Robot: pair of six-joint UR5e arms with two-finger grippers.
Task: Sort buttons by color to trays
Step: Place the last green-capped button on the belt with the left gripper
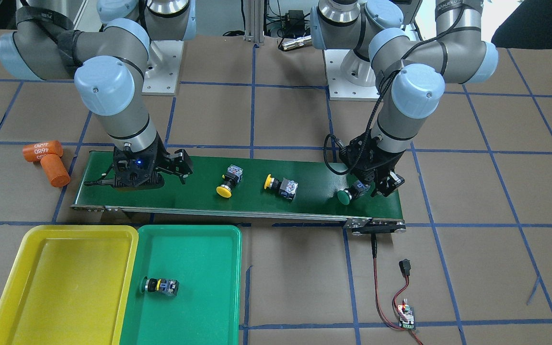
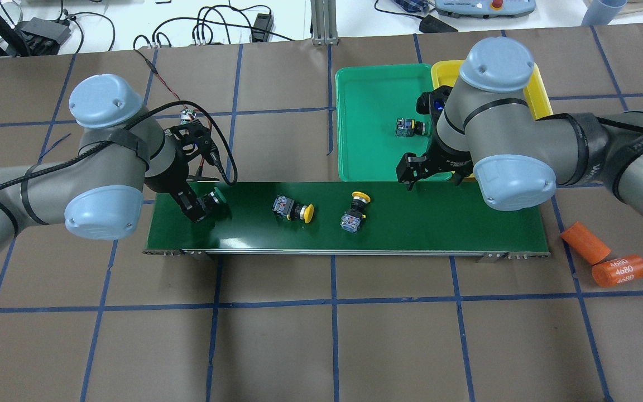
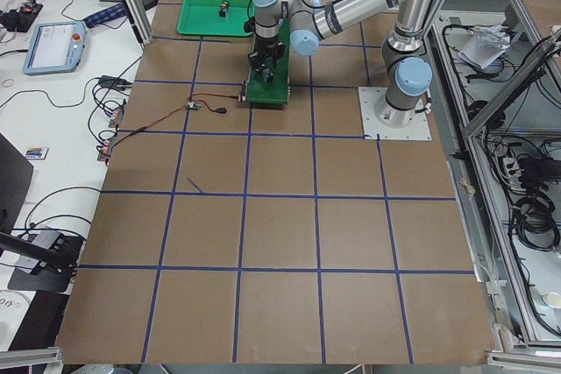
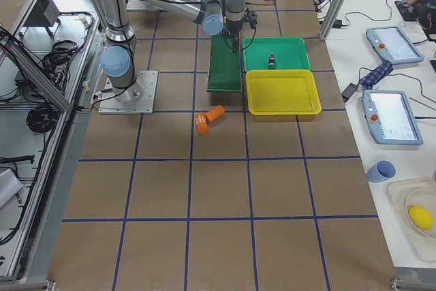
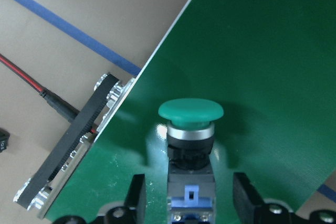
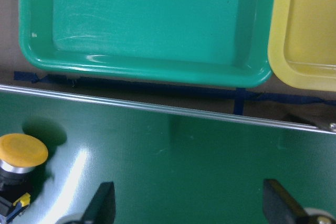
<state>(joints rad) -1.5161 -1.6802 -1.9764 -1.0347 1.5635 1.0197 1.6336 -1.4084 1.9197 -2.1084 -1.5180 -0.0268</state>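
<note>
On the belt [image 5: 252,51] the left jaws stand apart astride a green button [image 5: 190,129]; the right jaws spread wide, empty

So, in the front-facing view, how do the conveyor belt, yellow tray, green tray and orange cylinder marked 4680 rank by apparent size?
1. conveyor belt
2. yellow tray and green tray: nearly alike, both cut off by the bottom edge, so unranked
3. orange cylinder marked 4680, by far the smallest

Three buttons [image 1: 281,184] on belt [image 1: 314,207], one in tray [image 1: 204,263]
</note>
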